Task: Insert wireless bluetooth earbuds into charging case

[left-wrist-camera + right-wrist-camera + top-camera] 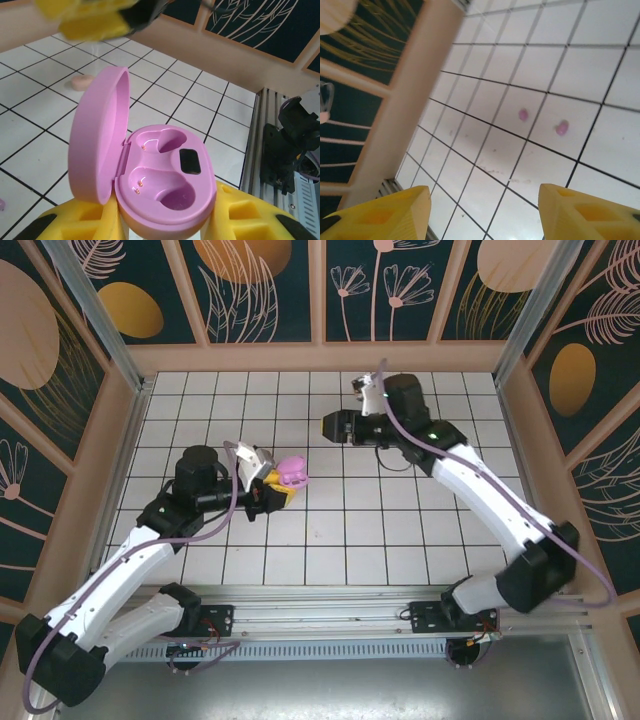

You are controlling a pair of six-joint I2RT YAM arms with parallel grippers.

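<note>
**Inspector:** Left gripper?
**Assistant:** Clenched on the charging case, lid up, both wells empty; held steady, I judge, to be loaded.
**Inspector:** Right gripper?
**Assistant:** Fingers spread, nothing held, hovering above two earbuds lying apart on the tiled floor beyond; likely lining up a pick.

Charging case sits in left claw; two earbuds lie apart on floor.
</note>
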